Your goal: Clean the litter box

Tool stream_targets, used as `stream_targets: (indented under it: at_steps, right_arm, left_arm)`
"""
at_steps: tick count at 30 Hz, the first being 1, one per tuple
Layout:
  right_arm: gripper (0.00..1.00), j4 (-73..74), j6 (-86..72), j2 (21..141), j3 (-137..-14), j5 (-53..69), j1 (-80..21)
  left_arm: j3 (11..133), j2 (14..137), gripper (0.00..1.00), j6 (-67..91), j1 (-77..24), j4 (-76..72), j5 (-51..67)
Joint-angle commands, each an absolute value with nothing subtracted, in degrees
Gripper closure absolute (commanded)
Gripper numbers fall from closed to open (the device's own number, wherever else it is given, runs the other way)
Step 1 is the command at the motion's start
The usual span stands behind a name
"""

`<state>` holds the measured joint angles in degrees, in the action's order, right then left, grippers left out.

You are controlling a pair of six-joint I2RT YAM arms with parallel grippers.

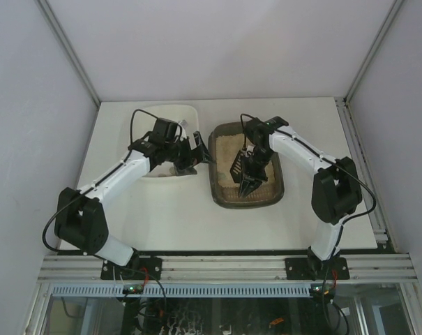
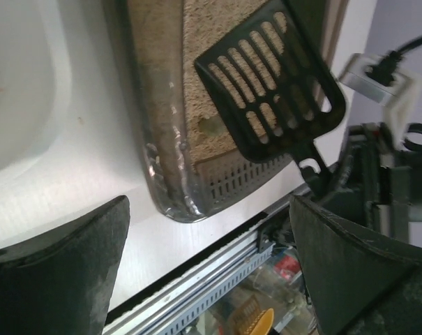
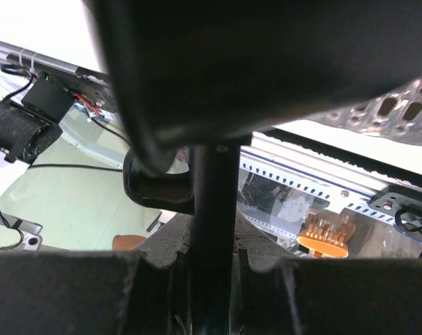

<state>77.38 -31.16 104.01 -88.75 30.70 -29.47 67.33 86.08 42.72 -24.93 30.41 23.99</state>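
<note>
Soft, even light is filling the overhead view; glare is glinting on the litter box (image 2: 162, 167) rim; my right wrist view is blurring, backlit.

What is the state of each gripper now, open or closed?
Left gripper: open, holding nothing.
Right gripper: closed on the handle of the scoop.

White table (image 1: 176, 216) bears the litter box (image 1: 231, 203); white tray (image 1: 186, 112) beside it.

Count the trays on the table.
2. The litter box sits right of centre, with the scoop held over it. The white tray lies just to its left, partly under the left arm. None seem hidden.
</note>
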Motion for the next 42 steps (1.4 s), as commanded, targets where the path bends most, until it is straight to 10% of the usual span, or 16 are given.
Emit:
stream_targets:
  at_steps: [1, 30, 42]
  right_arm:
    - [1.0, 78.35, -30.09, 106.05, -92.19, 31.74, -28.25]
    - [1.0, 73.32, -30.05, 116.95, -93.16, 52.23, -29.57]
    - [1.0, 48.4, -36.49, 111.43, -80.63, 63.14, -25.15]
  left_arm:
    - [65.76, 85.53, 0.0, 48.18, -25.5, 22.17, 26.48]
    - [60.6, 89.48, 0.0, 51.24, -25.49, 14.97, 28.61]
    - [60.25, 90.69, 0.0, 50.67, -25.25, 14.07, 29.7]
